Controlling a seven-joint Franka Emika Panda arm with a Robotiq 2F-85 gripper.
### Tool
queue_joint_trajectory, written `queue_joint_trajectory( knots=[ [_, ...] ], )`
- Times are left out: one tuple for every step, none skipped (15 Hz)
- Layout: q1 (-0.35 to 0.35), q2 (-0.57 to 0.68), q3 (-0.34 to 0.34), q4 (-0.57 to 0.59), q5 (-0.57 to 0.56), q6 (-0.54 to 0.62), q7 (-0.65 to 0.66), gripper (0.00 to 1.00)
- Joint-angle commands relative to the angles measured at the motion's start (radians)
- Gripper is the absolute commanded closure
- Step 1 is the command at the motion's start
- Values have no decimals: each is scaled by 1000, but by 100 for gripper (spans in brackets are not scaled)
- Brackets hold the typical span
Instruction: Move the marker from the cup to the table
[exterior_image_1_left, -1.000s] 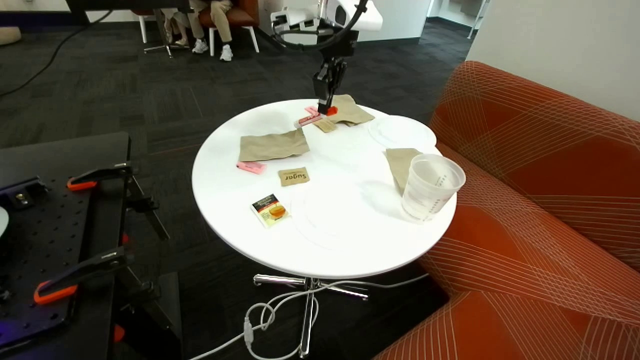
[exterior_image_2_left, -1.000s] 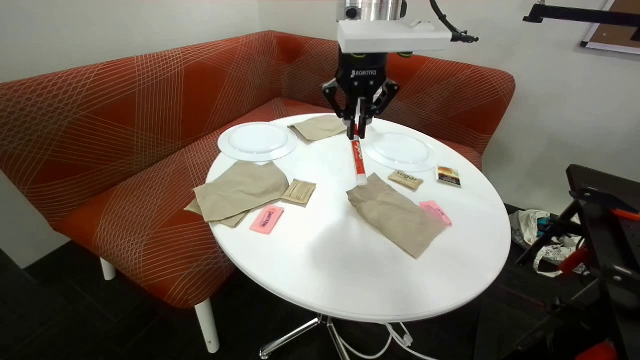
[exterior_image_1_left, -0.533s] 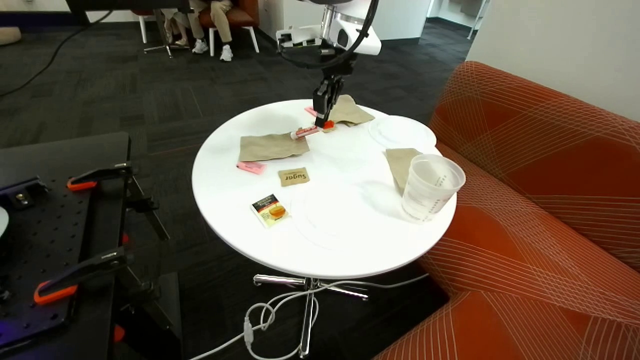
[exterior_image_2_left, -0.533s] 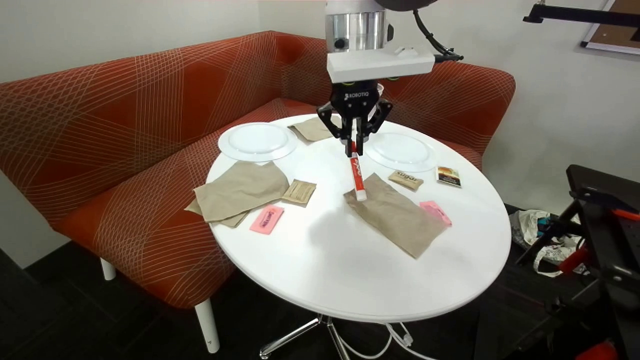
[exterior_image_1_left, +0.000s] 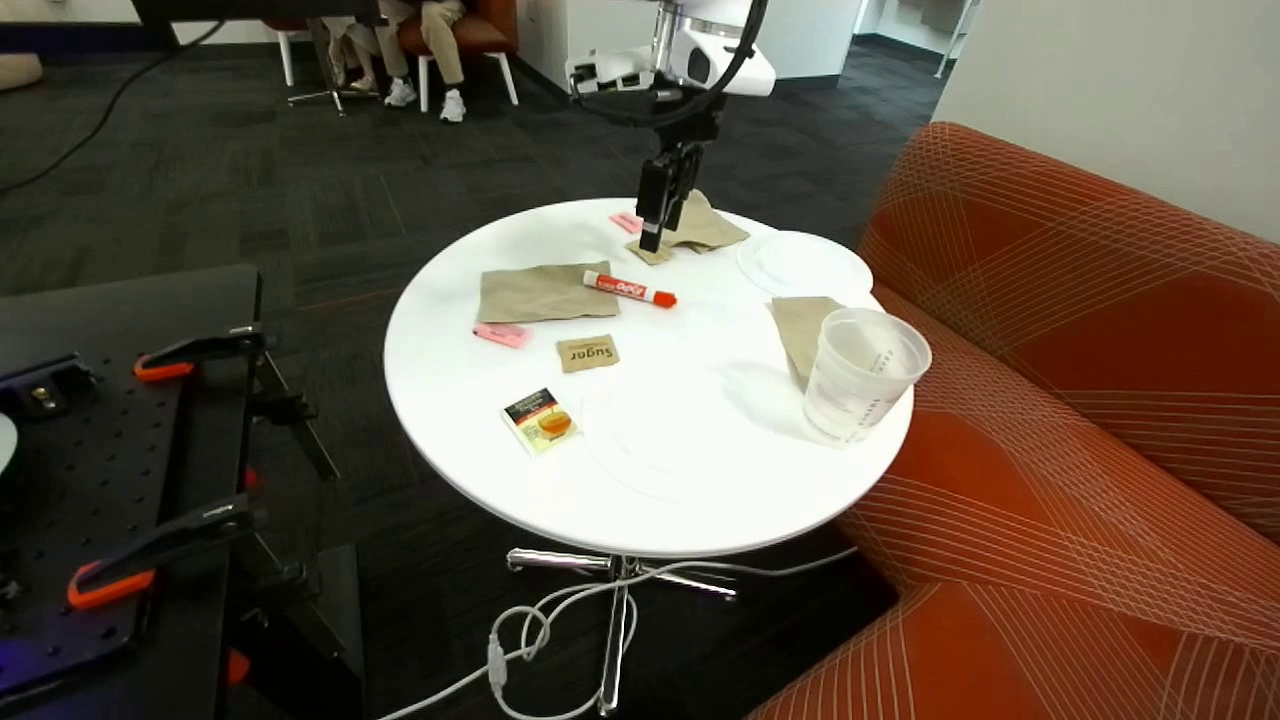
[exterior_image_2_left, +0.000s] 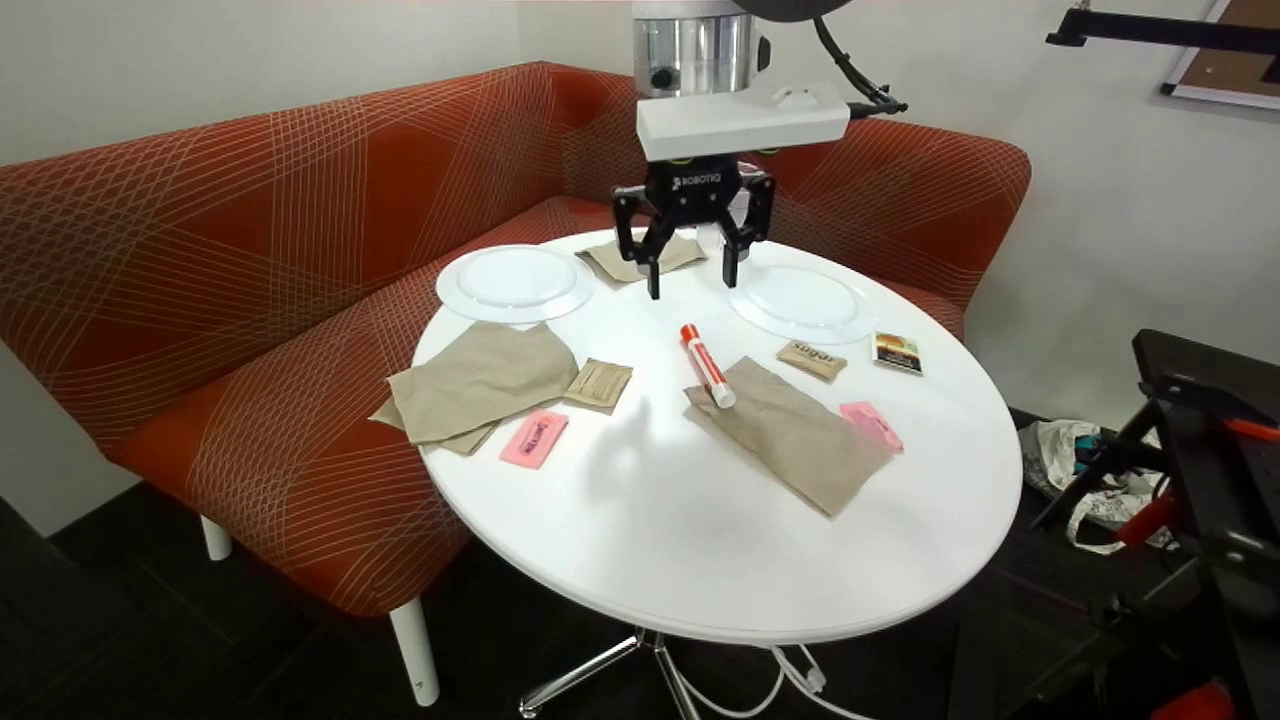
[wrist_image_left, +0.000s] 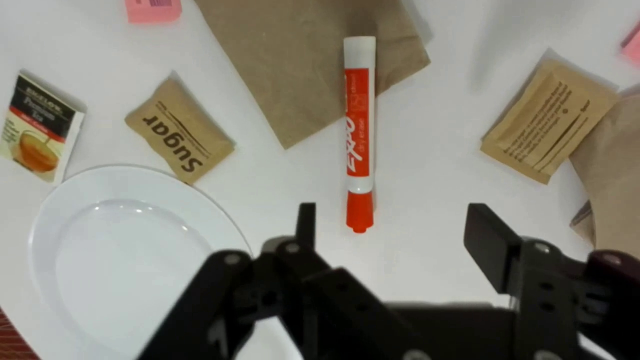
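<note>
Standing beside a striped sofa (exterior_image_2_left: 330, 350), the table (exterior_image_2_left: 700, 500) bears the marker (exterior_image_2_left: 708, 367).

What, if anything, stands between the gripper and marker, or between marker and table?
Nothing visible stands between the open gripper and the marker. Under the marker's white end, a brown napkin covers the table; its red end lies past the napkin's edge.
</note>
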Motion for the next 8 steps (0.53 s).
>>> queue_joint_trajectory(
  knots=[
    [23, -17, -26, 16, -26, -20, 11, 0],
    [23, -12, -29, 24, -31, -24, 7, 0],
    [24, -10, -31, 29, -36, -26, 5, 0],
    [23, -9, -31, 33, -44, -30, -5, 0],
    [28, -7, -38, 36, -62, -30, -4, 0],
    [15, -1, -23, 24, -37, -2, -3, 0],
    [16, 0, -25, 25, -43, -2, -3, 0],
    [16, -1, -26, 26, -46, -2, -3, 0]
  ],
)
